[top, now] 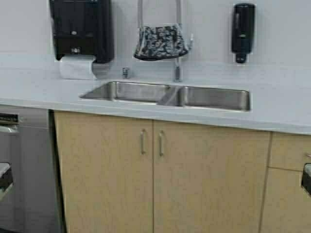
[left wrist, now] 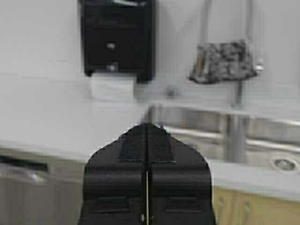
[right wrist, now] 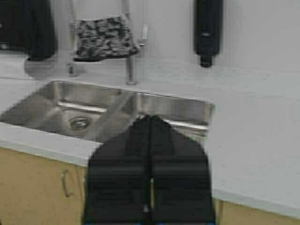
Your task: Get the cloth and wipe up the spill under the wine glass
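A pale countertop with a steel double sink is faced. The dark floral-print cloth is draped over the faucet, presumably for drying; both grippers are clenched empty, well short of it.

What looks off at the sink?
The cloth is draped over the faucet above the sink, not on the counter. No wine glass or spill is in view.
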{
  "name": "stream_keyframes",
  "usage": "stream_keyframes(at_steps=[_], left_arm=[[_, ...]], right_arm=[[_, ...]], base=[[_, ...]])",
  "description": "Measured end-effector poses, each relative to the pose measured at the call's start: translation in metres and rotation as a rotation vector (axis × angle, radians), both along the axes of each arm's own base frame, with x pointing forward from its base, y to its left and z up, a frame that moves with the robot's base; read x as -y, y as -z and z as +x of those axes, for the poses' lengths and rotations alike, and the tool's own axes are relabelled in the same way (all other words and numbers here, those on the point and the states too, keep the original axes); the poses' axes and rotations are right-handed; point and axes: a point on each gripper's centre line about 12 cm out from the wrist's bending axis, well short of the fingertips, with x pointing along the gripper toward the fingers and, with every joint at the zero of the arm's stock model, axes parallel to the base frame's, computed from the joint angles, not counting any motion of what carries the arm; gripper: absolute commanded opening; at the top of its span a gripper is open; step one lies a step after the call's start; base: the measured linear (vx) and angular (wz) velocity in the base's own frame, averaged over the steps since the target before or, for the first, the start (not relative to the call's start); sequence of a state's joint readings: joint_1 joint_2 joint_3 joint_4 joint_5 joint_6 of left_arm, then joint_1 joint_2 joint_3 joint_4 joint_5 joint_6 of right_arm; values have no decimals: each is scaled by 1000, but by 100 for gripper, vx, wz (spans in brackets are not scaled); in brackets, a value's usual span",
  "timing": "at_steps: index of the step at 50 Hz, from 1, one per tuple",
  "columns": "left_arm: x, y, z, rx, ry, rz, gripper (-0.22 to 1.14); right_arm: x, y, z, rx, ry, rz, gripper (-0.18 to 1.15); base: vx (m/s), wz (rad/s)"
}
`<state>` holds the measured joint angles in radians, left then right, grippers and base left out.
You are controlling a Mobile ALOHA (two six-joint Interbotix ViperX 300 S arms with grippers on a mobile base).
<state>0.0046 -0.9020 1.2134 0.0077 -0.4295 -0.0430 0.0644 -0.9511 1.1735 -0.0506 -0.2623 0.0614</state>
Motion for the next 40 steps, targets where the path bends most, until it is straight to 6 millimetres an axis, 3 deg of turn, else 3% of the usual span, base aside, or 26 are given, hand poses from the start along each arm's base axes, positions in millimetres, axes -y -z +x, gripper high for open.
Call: stream_keyframes(at_steps=[26,40], left_arm=[[0,6,-3,-9,0,1,2],[0,8,-17,15,2,-15,2]], right_arm=[[-21,1,-3,-6,-108,-26,5],[-28,-2,-2,-51,-138,-64,5]], base=[[40,10],[36,1]])
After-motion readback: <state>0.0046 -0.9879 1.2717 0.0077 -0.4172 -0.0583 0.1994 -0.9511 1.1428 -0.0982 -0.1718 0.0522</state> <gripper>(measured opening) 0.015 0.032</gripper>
